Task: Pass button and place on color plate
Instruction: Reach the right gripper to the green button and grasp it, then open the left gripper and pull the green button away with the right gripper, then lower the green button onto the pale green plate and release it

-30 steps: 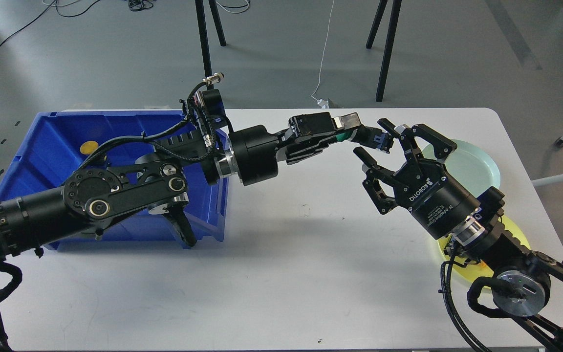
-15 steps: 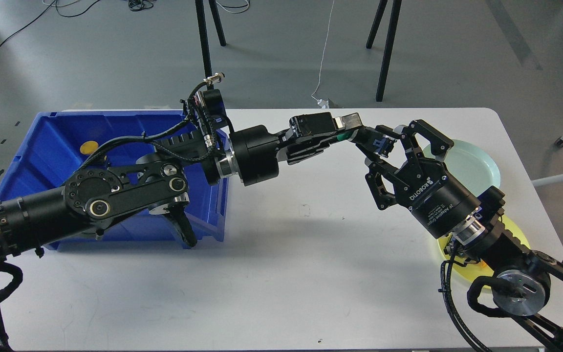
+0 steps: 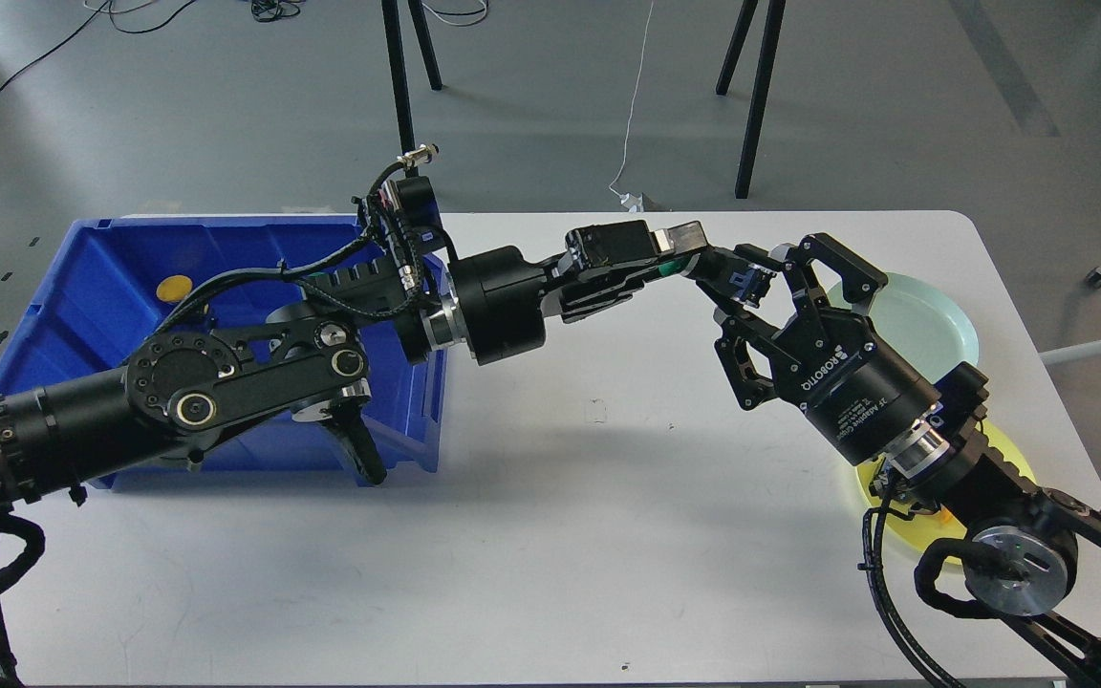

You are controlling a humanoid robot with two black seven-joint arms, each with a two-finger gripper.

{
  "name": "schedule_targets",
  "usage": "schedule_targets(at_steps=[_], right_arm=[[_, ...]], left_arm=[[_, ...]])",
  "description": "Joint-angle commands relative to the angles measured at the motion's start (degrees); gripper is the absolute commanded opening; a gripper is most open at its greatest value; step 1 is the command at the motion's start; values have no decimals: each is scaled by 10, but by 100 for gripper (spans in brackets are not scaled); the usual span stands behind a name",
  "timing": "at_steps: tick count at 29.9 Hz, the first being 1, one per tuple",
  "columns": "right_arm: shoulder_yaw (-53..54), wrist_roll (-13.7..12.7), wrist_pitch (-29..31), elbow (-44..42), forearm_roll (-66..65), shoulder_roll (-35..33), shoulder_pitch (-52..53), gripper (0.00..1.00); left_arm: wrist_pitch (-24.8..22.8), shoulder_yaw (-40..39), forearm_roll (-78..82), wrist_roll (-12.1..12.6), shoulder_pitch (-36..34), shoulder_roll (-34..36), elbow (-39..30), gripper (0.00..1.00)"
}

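My left gripper [image 3: 687,256] reaches from the blue bin toward the right over the table and is shut on the button [image 3: 749,283], a small dark piece with a blue end and a green bit at the fingertips. My right gripper [image 3: 753,291] comes from the lower right, and its fingers are closed around the blue end of the same button, so both grippers hold it above the table. A pale teal plate [image 3: 928,325] lies just behind and to the right of the right gripper. A yellow plate [image 3: 1011,451] lies mostly hidden under my right arm.
A blue bin [image 3: 101,287] stands at the table's left, under my left arm, with a yellow button [image 3: 173,287] inside. The white table [image 3: 550,497] runs across the front. Stand legs are on the floor behind the table.
My right gripper was open beside the left gripper's tip one second ago. It stayed in place and closed its fingers on the button. Since half a second ago nothing has visibly moved.
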Motion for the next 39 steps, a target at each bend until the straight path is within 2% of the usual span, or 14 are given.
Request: schedule_targets(at_steps=[1,3,10,15,19,25,27,32,39], right_arm=[[0,0,0,0,0,0,-1,5],[0,1,-1,0,0,0,-1,3],[6,3,-2,0,0,-1,-2,1],[77,7,-7,-12,0,-12,-35,1],[158,6,-11,-87,-2,-19,-58,1],[164,5,-60,-252,-37,-38,-37,1],[153,6,-92,-301,-94,-36,-20,1],[113,2,-240,-375,-220,-20,8,1],[-65,4,-343,-432,-237,-14,99,1]], left_arm=[[1,-24,-1,0,17,0,0,55],[0,-34,-1,0,22,0,0,61],[0,-35,-1,0,23,-1,0,64],[0,-36,-2,0,23,0,0,66],[-1,-37,-2,0,24,0,0,67],[-2,-38,-2,0,24,0,0,67],[-2,-38,-2,0,24,0,0,68],[-3,-39,-4,0,24,0,0,69],[-3,-39,-4,0,24,-1,0,70]])
